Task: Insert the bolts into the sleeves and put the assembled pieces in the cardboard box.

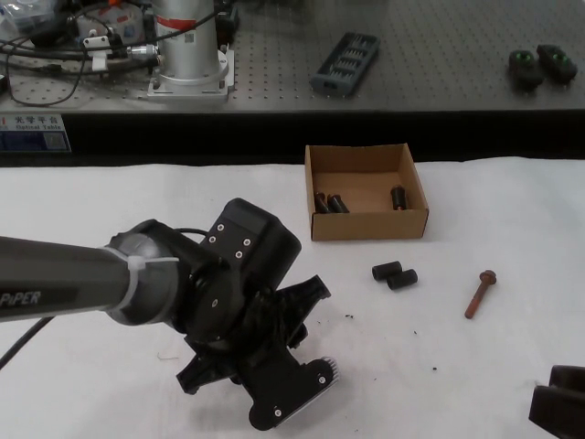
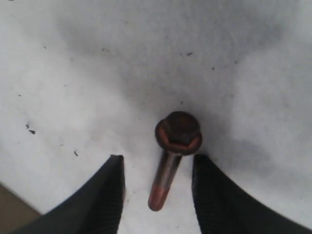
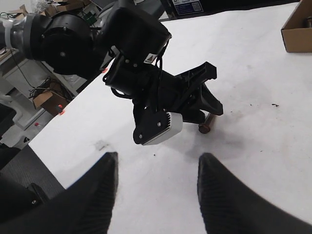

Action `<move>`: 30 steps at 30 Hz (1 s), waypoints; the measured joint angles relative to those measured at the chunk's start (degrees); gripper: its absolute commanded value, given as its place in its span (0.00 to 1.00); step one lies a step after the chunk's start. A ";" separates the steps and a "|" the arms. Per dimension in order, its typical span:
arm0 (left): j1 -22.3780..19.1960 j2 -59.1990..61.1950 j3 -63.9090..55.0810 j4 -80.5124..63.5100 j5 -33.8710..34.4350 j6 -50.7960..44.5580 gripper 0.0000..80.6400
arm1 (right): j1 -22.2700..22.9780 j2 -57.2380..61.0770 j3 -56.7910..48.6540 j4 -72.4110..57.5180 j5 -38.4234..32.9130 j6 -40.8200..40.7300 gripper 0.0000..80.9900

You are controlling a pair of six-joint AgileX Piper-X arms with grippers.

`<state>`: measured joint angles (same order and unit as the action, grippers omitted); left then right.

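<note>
Left gripper, jaws partly open, straddles a bolt lying flat toward the front edge of the table. Right gripper wide. Two sleeves and a second bolt lie near the cardboard box.

Indistinct pieces in box, perhaps assembled.

Bright, even light from above washes the white table close to glare. A soft grey shadow pools under the left gripper, around the bolt. The far bench sits dimmer, and every shadow has a blurred, gentle edge.
</note>
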<state>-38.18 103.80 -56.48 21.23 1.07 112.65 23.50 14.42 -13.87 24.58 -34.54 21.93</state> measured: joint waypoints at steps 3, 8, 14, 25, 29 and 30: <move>0.00 0.25 -0.26 0.54 -0.27 0.00 0.12 | 0.00 0.00 0.00 -0.11 0.00 0.00 0.48; 0.15 0.74 -0.24 0.84 -0.67 0.00 0.01 | 0.00 0.00 0.00 -0.29 -0.07 0.00 0.48; 0.15 0.74 -0.24 0.84 -1.07 -0.53 0.01 | 0.00 0.00 0.00 -0.45 -0.15 0.00 0.48; 0.48 0.88 -0.24 -3.12 3.47 -30.50 0.01 | 0.00 0.00 0.00 -0.45 -0.15 0.00 0.48; 0.48 0.17 0.10 -6.38 5.47 -48.71 0.01 | 0.00 0.00 0.00 -0.45 -0.15 0.00 0.48; 0.48 -0.23 0.17 -6.99 5.75 -52.96 0.01 | 0.00 0.00 0.00 -0.45 -0.15 0.00 0.48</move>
<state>-37.70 103.57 -56.31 14.24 6.82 59.68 23.50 14.42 -13.87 24.13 -34.68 21.93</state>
